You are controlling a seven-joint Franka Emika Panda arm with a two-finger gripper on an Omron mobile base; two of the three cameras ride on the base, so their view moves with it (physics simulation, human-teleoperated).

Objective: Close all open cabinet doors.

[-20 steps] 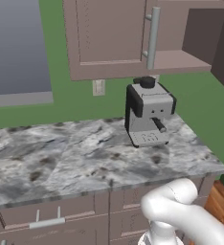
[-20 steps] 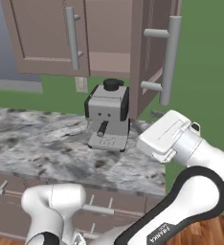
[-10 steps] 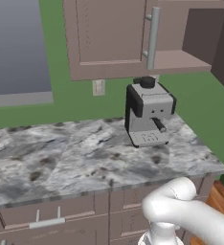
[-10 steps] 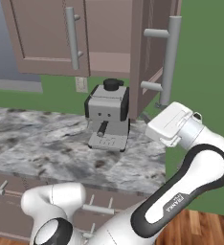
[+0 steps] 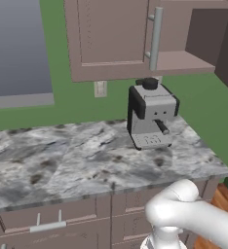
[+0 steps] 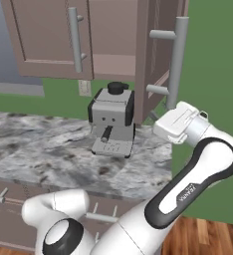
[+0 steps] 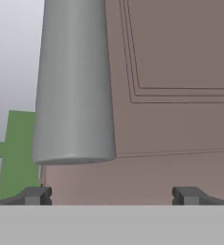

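gripper wide, nothing held | open cabinet door close ahead | marble counter w/ coffee machine | green wall

The only lettering stands on the dark curved link of the white robot arm in the right base view: small white characters running along it, too blurred and small to read.

Behind and above the marble counter, looking forward and down from left and right, sharing the coffee machine on it. Hand camera close against the open cabinet door, by its handle.
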